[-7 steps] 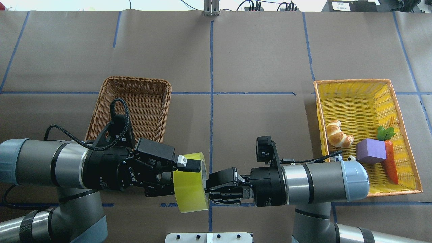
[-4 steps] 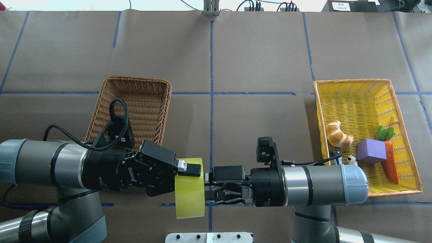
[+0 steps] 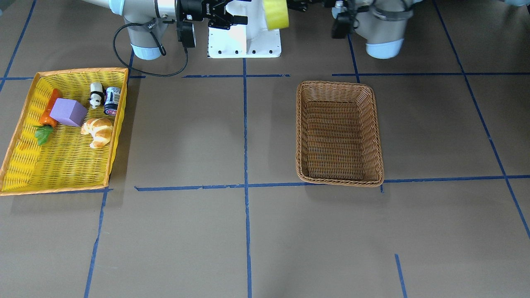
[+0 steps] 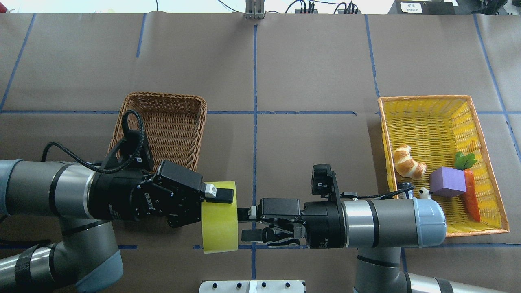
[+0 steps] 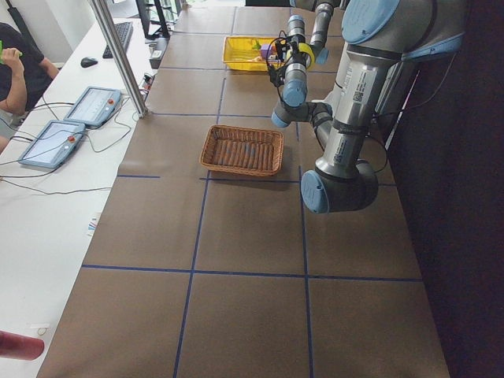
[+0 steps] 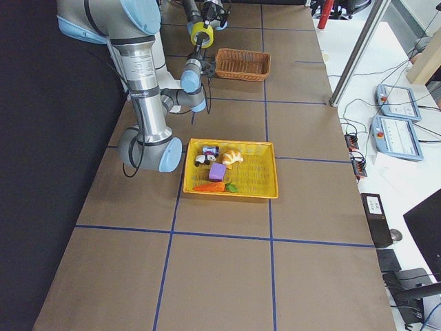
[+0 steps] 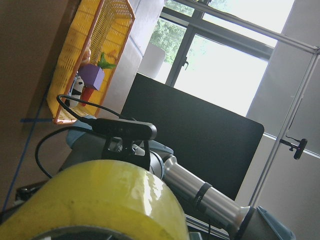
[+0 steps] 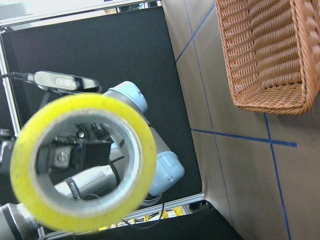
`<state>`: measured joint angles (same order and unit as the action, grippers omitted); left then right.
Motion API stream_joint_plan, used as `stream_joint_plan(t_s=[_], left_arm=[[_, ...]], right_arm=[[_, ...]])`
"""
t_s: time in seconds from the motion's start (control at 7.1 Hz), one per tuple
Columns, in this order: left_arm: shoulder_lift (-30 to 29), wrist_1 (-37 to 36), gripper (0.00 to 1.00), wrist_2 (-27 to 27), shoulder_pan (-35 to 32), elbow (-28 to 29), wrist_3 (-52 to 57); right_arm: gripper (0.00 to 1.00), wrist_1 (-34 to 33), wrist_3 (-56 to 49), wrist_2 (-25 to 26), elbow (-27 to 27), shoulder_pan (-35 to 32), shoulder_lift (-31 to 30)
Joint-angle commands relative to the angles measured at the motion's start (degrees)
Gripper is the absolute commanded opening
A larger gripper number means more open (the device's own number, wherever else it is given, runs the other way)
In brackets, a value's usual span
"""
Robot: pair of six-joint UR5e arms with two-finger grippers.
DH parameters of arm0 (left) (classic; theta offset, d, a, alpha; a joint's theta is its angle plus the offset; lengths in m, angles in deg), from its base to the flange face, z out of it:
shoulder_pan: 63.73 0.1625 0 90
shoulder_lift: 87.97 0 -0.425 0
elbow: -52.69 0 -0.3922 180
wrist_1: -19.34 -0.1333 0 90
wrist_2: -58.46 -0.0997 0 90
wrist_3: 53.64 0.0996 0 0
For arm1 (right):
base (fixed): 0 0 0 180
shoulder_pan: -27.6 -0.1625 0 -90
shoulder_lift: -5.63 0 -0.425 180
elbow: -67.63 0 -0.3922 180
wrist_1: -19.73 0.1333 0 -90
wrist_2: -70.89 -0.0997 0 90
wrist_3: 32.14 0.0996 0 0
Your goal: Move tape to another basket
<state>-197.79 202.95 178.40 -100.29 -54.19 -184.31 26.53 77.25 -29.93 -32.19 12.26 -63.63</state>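
The yellow tape roll (image 4: 220, 221) hangs on edge above the table, near the front edge. My left gripper (image 4: 222, 203) is shut on its wall, one finger on the outside and the other hidden inside the core. My right gripper (image 4: 246, 223) is open and empty, just right of the roll and apart from it. The right wrist view looks through the roll's ring (image 8: 142, 150) at the left gripper. The brown wicker basket (image 4: 163, 96) stands empty behind my left wrist, also in the front-facing view (image 3: 339, 83). The tape shows at the top of that view (image 3: 275, 13).
The yellow orange-rimmed tray (image 4: 423, 98) at the right holds a croissant (image 4: 408, 162), a purple block (image 4: 447, 182), a carrot (image 4: 471, 197), a panda toy and a small can. The white robot base (image 3: 244, 37) is below the grippers. Blue tape lines mark the brown table.
My right gripper has opened and let go of the tape. My left arm has drawn the tape to the left, leaving a gap between the roll and the right fingers.
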Motion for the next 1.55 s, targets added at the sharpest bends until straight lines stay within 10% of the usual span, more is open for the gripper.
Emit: stream_joint_plan(t_s=[0.0,0.42,0.99,1.41], left_arm=[[0.0,-10.2,0.05,11.4,-9.3,0.4,4.3],[0.0,-34.9,0.05,13.6,-9.9,-1.5,27.2],[0.3,-57.3,0.04,11.1,-7.6,-1.6,53.6],[0.4,-74.2,0.04,-2.7,-2.0,-1.5,72.8]], right_arm=[[1.00,-6.7,-6.1,-2.5,-0.4,-6.0,-2.3],[1.00,-29.9,-17.3,-25.7,-1.9,-25.3,-2.1],[1.00,-60.4,-46.2,-26.3,-2.7,-34.0,-2.3],[1.00,-78.5,-64.7,-26.7,-2.8,-42.7,-4.2]])
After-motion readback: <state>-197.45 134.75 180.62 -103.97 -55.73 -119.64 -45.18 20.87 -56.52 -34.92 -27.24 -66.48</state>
